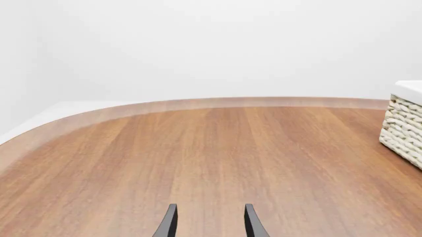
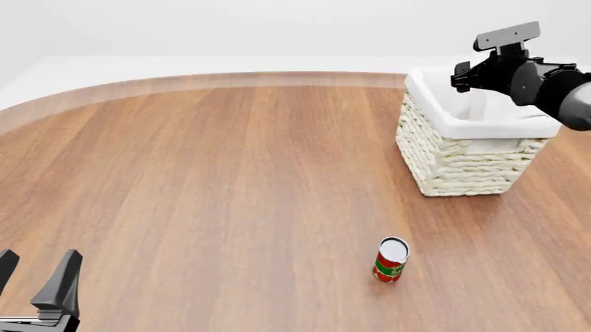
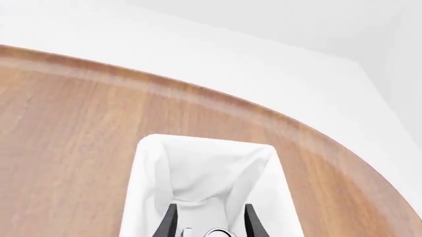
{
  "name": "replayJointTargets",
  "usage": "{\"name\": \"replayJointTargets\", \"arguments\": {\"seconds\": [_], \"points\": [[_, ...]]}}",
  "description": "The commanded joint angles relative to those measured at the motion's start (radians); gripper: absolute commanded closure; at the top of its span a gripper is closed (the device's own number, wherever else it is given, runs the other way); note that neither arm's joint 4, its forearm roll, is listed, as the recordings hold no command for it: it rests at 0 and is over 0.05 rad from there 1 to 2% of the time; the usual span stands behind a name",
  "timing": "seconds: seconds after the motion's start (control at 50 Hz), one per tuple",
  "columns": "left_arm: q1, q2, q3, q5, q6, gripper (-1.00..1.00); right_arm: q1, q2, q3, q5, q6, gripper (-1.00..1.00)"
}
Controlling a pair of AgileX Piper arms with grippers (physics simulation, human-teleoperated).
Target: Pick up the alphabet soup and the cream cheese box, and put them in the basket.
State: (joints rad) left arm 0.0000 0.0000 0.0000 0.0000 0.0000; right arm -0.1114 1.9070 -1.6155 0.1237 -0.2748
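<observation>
The basket, cream-white wicker with a white cloth lining, stands at the table's far right. My right arm hangs over it. In the right wrist view the right gripper looks down into the basket's lining, its fingers spread wide. A small grey-white shape shows between them at the picture's edge; I cannot tell what it is. The cream cheese box is out of view. My left gripper sits open and empty low over the near left of the table, also in the left wrist view.
A red and green can stands upright on the wooden table, nearer than the basket. The basket's woven corner shows in the left wrist view. The table's curved far edge meets a white wall.
</observation>
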Motion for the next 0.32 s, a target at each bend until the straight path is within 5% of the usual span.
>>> {"name": "replayJointTargets", "arguments": {"seconds": [0.02, 0.32], "points": [[0.0, 0.0, 0.0, 0.0, 0.0, -1.0, 0.011, -0.034, 0.04, -0.055, 0.03, -1.0], [0.0, 0.0, 0.0, 0.0, 0.0, -1.0, 0.036, -0.071, 0.085, -0.119, 0.064, -1.0]]}}
